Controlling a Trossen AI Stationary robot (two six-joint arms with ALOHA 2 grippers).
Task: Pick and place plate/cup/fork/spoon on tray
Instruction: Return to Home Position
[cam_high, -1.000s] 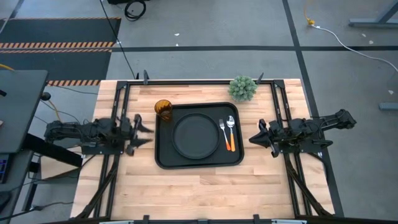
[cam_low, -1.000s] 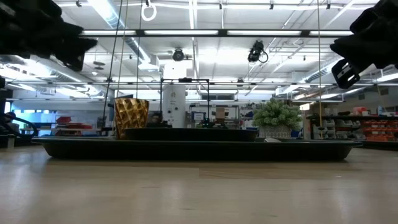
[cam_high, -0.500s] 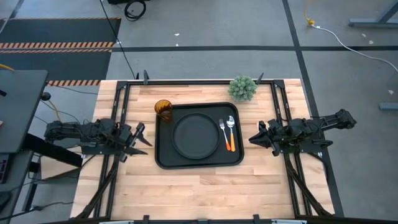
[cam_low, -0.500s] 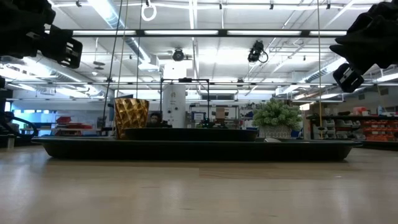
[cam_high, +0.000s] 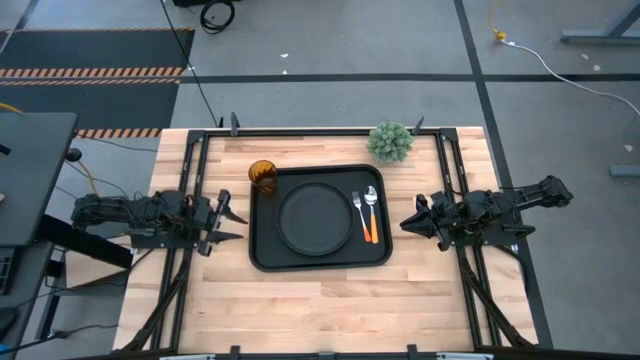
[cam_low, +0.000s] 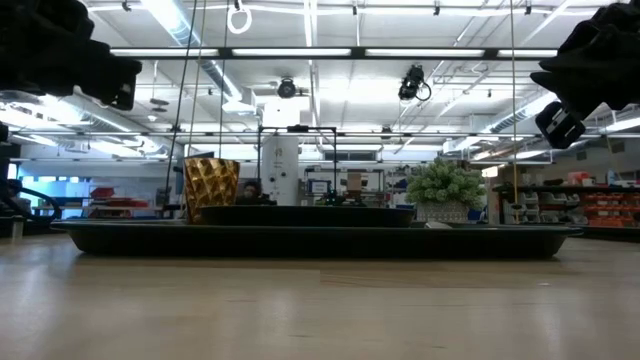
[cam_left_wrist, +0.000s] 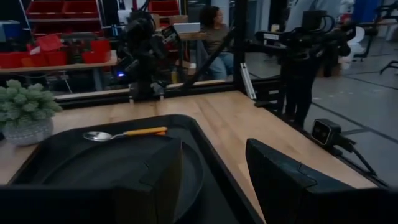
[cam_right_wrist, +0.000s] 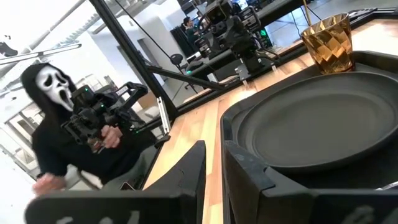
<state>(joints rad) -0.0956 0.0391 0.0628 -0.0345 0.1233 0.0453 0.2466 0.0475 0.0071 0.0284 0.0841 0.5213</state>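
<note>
Plate (cam_high: 314, 218), fork (cam_high: 359, 215), spoon (cam_high: 372, 212) sitting on tray (cam_high: 268, 255); cup (cam_high: 262, 175) at its far-left corner, on-tray unclear. Left end effector (cam_high: 228, 220) gaping empty, right end effector (cam_high: 408, 224) narrow, empty. You're wrapping up; check cup seating.

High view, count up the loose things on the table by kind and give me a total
Tray: 1
Plate: 1
Cup: 1
Fork: 1
Spoon: 1
Green plant: 1
Total: 6
</note>
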